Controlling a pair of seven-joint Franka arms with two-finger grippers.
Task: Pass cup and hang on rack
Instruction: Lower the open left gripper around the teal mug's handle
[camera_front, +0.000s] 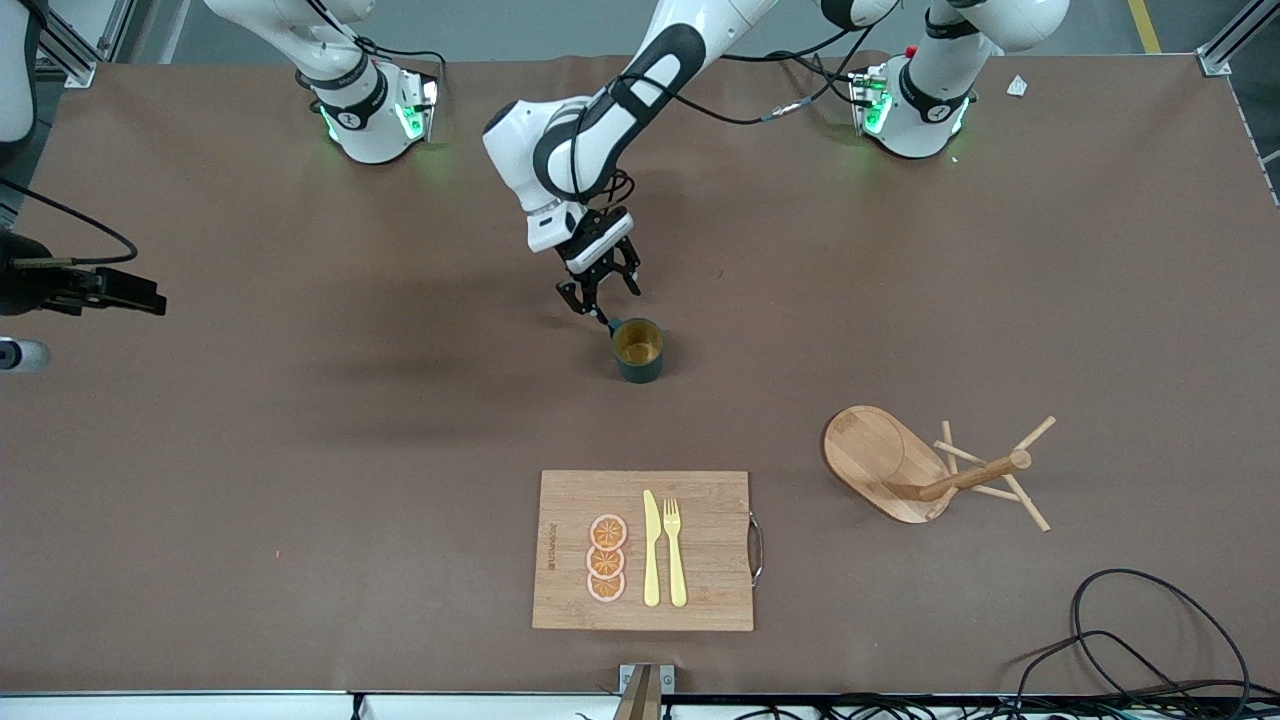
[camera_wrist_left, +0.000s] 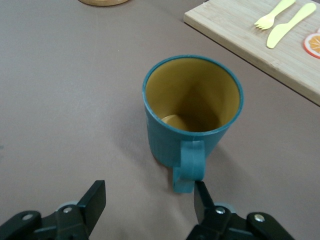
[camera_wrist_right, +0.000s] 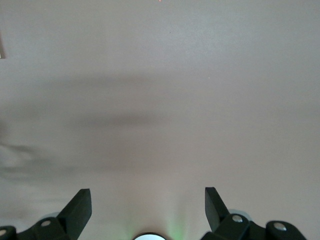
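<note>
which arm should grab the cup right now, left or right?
Left. The left gripper is down at the cup, jaws open, with the handle by one finger. The right gripper waits, open over bare table, no cup in its wrist view.

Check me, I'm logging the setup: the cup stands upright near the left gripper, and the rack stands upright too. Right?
Right. The cup does stand upright by the left gripper, and the rack stands upright on its base, its post and pegs up off the table. The front view shows it.
</note>
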